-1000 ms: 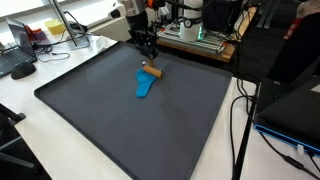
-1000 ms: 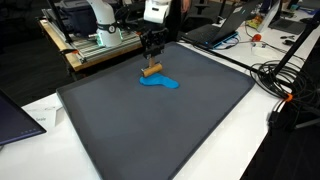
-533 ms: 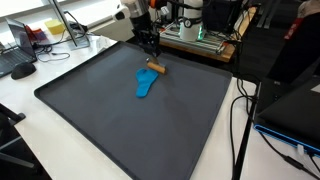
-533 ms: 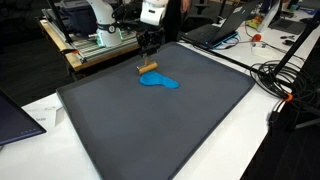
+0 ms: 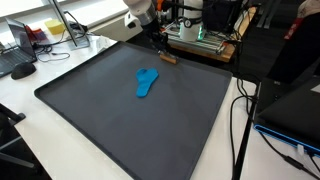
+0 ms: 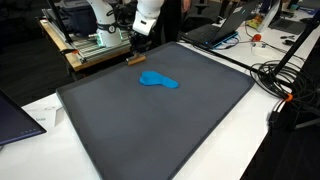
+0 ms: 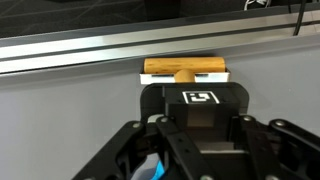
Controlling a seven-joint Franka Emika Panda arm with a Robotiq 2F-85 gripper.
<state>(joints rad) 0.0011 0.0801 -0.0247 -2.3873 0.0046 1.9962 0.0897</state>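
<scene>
A small wooden piece (image 5: 168, 58) (image 6: 135, 60) (image 7: 185, 69) hangs in my gripper (image 5: 162, 50) (image 6: 138, 52) (image 7: 186, 80), which is shut on it. It is low over the far edge of the dark grey mat (image 5: 120, 125) (image 6: 160, 130). In the wrist view the wood lies crosswise just beyond the gripper body, next to a metal rail (image 7: 100, 50). A flat blue object (image 5: 147, 83) (image 6: 158, 81) lies on the mat nearer the middle, apart from the gripper. A sliver of the blue object (image 7: 150, 170) shows at the bottom of the wrist view.
Behind the mat's far edge stands a wooden bench with equipment (image 5: 200, 35) (image 6: 95, 45). Cables (image 5: 240, 110) (image 6: 285, 85) run along one side of the mat. Laptops (image 6: 225, 25) and a keyboard (image 5: 12, 58) sit on the white table around it.
The gripper has carried the wooden piece away from beside the blue object to the mat's far edge. The blue object has stayed put.
</scene>
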